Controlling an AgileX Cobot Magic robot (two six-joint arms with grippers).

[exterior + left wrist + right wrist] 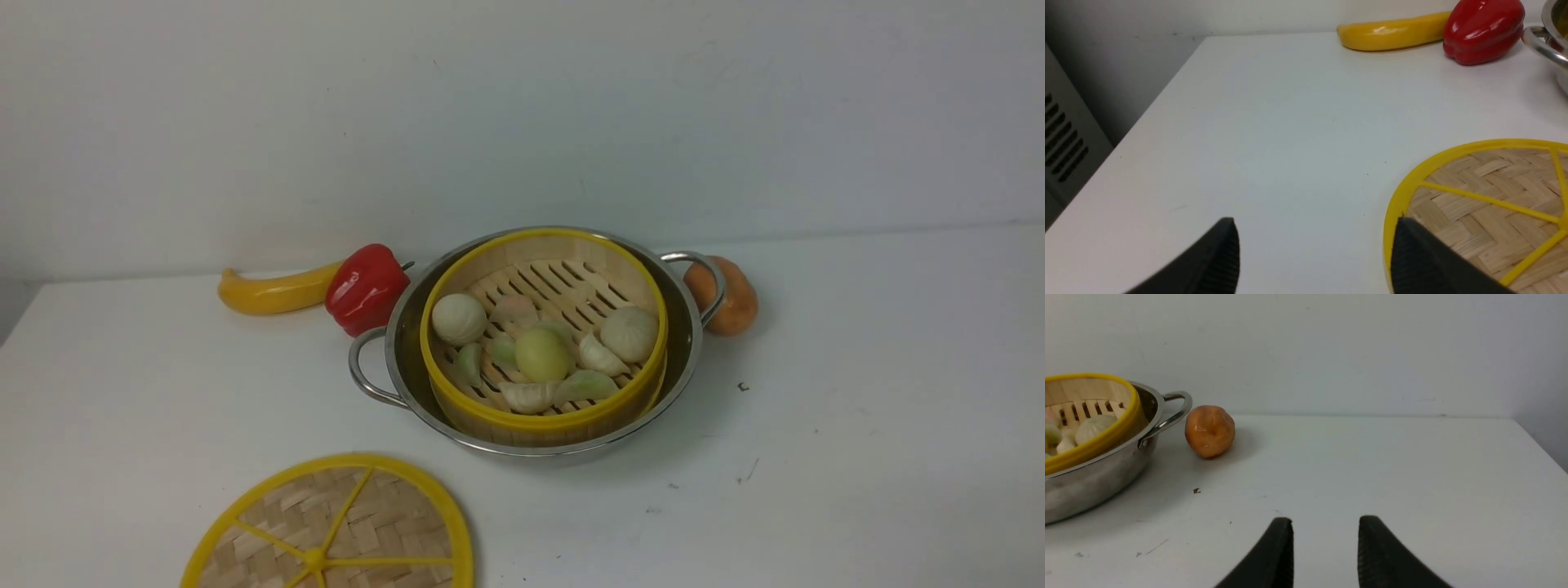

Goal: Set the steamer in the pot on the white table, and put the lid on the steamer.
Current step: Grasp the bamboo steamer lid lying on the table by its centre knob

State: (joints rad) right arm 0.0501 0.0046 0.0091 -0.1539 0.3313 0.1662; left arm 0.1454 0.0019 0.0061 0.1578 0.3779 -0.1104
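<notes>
From the front we see a wide, shallow, shiny stainless-steel pot (684, 359) with two looped wire handles standing on the plain white bench (882, 425). In it sits the round bamboo steamer (522, 249) with yellow plastic rims, upright and uncovered, with a strip of mirror-like steel showing around it. On its slatted floor lie smooth, pale round buns (459, 318) and small pleated dumplings (529, 396). The flat round lid (343, 531) of woven bamboo strips, with a thick yellow rim, yellow spokes and a centre knob, lies on the bench towards the robot's left, apart from the pot and cut by the picture's lower edge. Behind the pot's left handle a glossy red bell pepper (366, 287) touches a curved yellow banana (273, 292); just beside the right handle rests an orange-brown rounded lump (735, 296). No arm shows in this view. In the left wrist view the left gripper (1315, 223) hangs low over the bench, its ribbed black fingers spread wide and holding nothing, one of them over the lid's yellow rim. In the right wrist view the right gripper (1326, 520) has its fingers parted with bare bench between them, the pot and steamer well off to one side.
</notes>
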